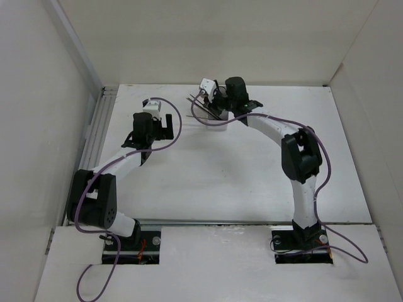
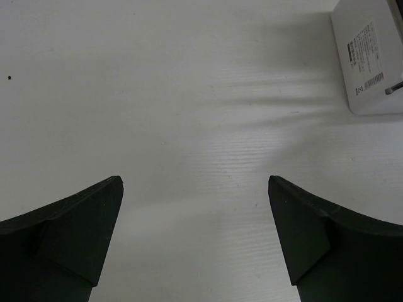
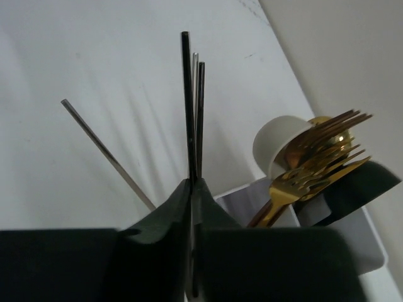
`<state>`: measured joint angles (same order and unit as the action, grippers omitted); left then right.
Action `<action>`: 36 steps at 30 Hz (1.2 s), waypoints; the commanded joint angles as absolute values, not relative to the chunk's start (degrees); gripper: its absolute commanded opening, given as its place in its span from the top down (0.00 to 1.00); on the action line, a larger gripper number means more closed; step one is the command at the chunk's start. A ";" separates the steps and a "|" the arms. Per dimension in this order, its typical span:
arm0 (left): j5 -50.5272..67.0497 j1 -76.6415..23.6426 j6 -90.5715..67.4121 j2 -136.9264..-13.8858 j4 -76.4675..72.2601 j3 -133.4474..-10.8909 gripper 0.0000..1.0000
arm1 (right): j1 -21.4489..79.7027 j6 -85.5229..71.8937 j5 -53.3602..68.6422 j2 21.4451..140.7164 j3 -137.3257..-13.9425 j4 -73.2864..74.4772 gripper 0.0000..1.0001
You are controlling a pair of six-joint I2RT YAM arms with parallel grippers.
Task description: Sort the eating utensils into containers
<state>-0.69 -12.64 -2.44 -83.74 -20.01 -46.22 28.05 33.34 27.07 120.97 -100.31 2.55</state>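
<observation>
My right gripper (image 3: 192,182) is shut on thin dark chopsticks (image 3: 187,94) that stand upright between its fingers, over the white organiser (image 3: 371,248). Another chopstick (image 3: 107,154) leans away to the left. Gold forks (image 3: 315,170), a pale spoon (image 3: 277,141) and a black spoon (image 3: 356,185) stand in the compartments. In the top view the right gripper (image 1: 214,102) hovers over the organiser (image 1: 217,121) at the back middle, with chopsticks (image 1: 198,105) sticking out leftward. My left gripper (image 1: 165,129) is open over bare table, left of the organiser (image 2: 371,56).
White walls enclose the table on the left, back and right. A metal rail (image 1: 97,126) runs along the table's left edge. Purple cables (image 1: 271,119) trail along both arms.
</observation>
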 commanded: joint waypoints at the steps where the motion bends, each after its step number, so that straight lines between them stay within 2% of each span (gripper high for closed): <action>1: -1.58 -12.48 -2.02 -83.50 -21.18 -48.52 0.00 | 27.25 34.45 29.36 121.03 -99.59 -0.70 0.93; 2: -1.58 -12.48 -2.02 -83.50 -21.18 -48.52 0.00 | 27.25 34.45 29.36 121.03 -99.58 -0.70 0.77; 4: -1.06 -12.48 -2.02 -83.50 -21.18 -48.52 0.00 | 27.25 34.45 29.36 120.33 -98.88 -0.70 0.64; 5: -1.05 -12.48 -2.02 -83.50 -21.18 -48.52 0.00 | 27.25 34.45 29.36 119.80 -98.35 -0.70 0.54; 6: -1.05 -12.48 -2.02 -83.50 -21.18 -48.52 0.00 | 27.25 34.45 28.83 118.58 -98.35 -0.70 0.51; 9: -1.05 -12.48 -2.02 -82.97 -21.18 -48.52 0.00 | 27.25 33.50 28.83 116.03 -97.82 -0.70 0.47; 14: -0.01 -12.48 -2.02 -82.35 -21.70 -48.52 0.00 | 25.06 22.78 23.83 106.80 -96.68 -1.31 0.46; 17: 0.00 -12.48 -2.02 -81.21 -22.23 -47.29 0.00 | 21.72 13.59 16.72 100.14 -93.79 -1.93 0.44; 19: 0.00 -12.48 -2.02 -80.60 -22.76 -47.29 0.00 | 17.59 8.29 9.86 96.96 -89.94 -1.93 0.38; 25: 0.01 -12.48 -2.02 -76.30 -23.38 -44.47 0.00 | 3.37 -7.19 -7.59 82.99 -75.34 3.58 0.37; 30: -4.47 -12.48 -2.54 -71.73 -22.24 -41.75 0.00 | -2.80 -10.28 -22.57 74.89 -69.00 16.15 0.14; 33: -10.62 -12.48 -5.97 -69.87 -20.21 -39.90 0.00 | -4.04 -12.13 -30.13 73.04 -68.99 24.06 0.07; 36: -13.18 -12.48 -8.08 -67.42 -18.38 -38.23 0.00 | -4.04 -15.54 -31.46 72.42 -70.48 29.34 0.07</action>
